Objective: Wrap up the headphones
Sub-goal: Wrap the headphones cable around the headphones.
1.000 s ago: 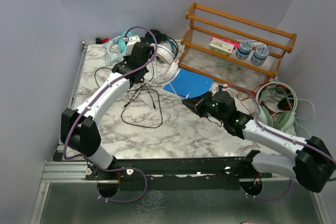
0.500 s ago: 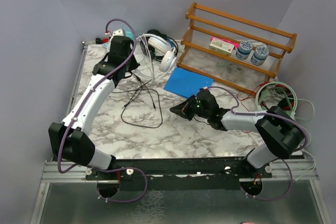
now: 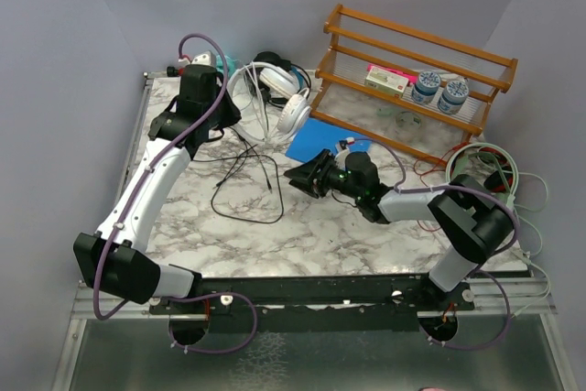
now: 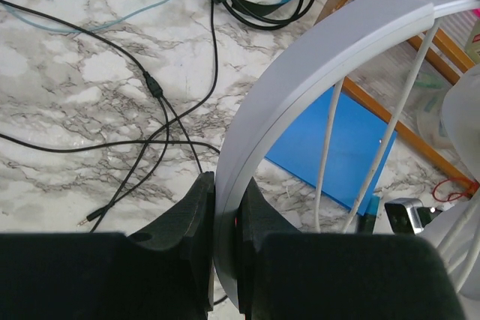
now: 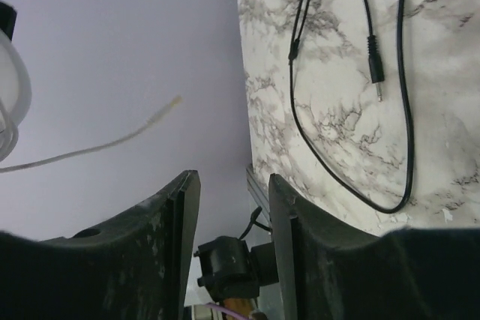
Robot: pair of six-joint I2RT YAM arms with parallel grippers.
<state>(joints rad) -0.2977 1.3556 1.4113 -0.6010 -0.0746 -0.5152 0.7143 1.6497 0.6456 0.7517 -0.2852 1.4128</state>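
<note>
- Plainly, my left gripper (image 4: 225,192) was pinched narrow on the headband of the white headphones (image 4: 337,43), holding them lifted over the far-left part of the table (image 3: 302,226). The band is smooth and curved, so I judged it could twist or slide out of so small a bite.
- My right gripper (image 5: 231,181) stood partly apart with nothing between its jaws, near the table's middle and pointing left.
- The white cable (image 5: 112,144) hung loose in the air near my right jaws, untouched. If it swung, I judged a closing pinch could shut on nothing.
- Below it lay a black cable (image 5: 405,110) in loose loops with its plug (image 5: 377,80) free. A low reach could snag that instead and drag the black headphones (image 3: 275,63) at the far edge.
- A blue pad (image 3: 320,144) lay just beside my right wrist, and the wooden rack (image 3: 412,61) stood at the far right. The hanging earcup (image 3: 295,112) could knock either if it swung.
- A pale green headset (image 3: 481,176) sat well apart at the right.
</note>
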